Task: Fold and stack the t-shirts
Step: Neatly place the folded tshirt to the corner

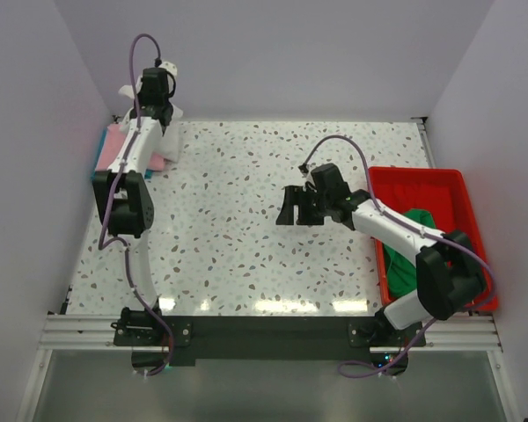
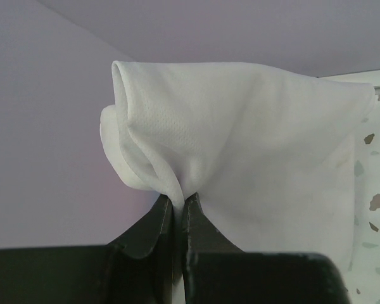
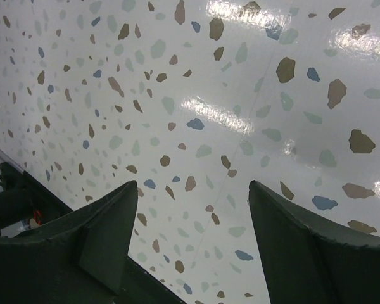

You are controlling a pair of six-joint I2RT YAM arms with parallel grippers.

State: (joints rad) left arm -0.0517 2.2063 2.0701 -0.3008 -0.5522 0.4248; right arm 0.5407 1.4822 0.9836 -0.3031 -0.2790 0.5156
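T-shirts sit at opposite ends of the speckled table (image 1: 246,229). The green t-shirt (image 1: 403,259) lies crumpled in the red tray (image 1: 462,189) on the right, while the pink t-shirt (image 1: 114,141) and teal t-shirt (image 1: 98,171) lie stacked at the far-left corner. Over that stack hangs the white t-shirt (image 2: 240,145), a bunched fold of it pinched between the pressed-together jaws of the left gripper (image 2: 180,206). The right gripper (image 3: 193,187) hovers spread and empty above bare mid-table. The pinch takes only a thin ridge of cloth, so I judge the shirt could slip free. It could also open out and land askew, overhanging the table's corner. No brand, label or writing is readable anywhere.
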